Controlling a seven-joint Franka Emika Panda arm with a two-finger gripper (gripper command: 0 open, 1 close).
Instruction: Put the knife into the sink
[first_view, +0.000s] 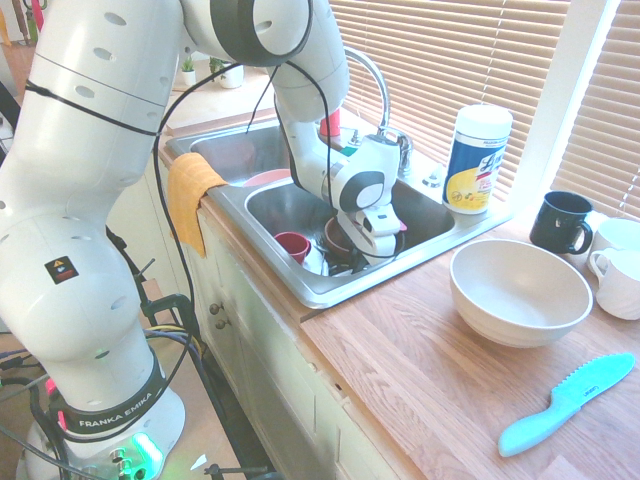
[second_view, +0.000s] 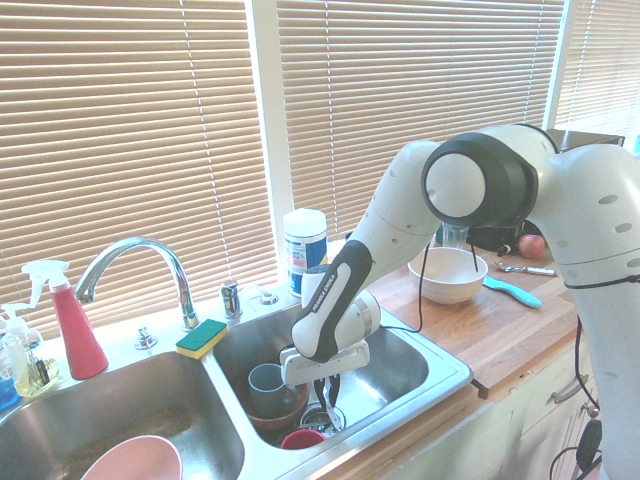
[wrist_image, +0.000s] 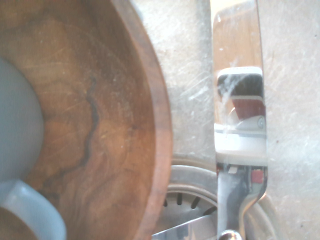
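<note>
Two basins in the stainless sink (first_view: 322, 286); the white arm reaches down into the one nearer the wood counter (first_view: 430, 370), gripper (second_view: 322, 386) pointing straight down, low over the drain. Fingers are pinched tight on the knife (wrist_image: 239, 125): the wrist view shows the mirror-bright blade running up from the picture's bottom edge over the scratched basin floor, the drain strainer (wrist_image: 192, 197) under its lower part. In the exterior views the knife itself is too thin to pick out below the gripper. Same basin holds a wooden bowl (wrist_image: 100, 115) with a pale blue mug (second_view: 266, 380) sitting in it, just beside the blade, plus a small dark-red cup (first_view: 292, 245). Curved chrome faucet (second_view: 135, 262) behind the divider, green-yellow sponge (second_view: 202, 337) on the rim near it. On the counter: white bowl (first_view: 520, 290), wipes canister (first_view: 477, 158), dark mug (first_view: 561, 221), teal serrated knife (first_view: 566, 402) well apart from the sink.
</note>
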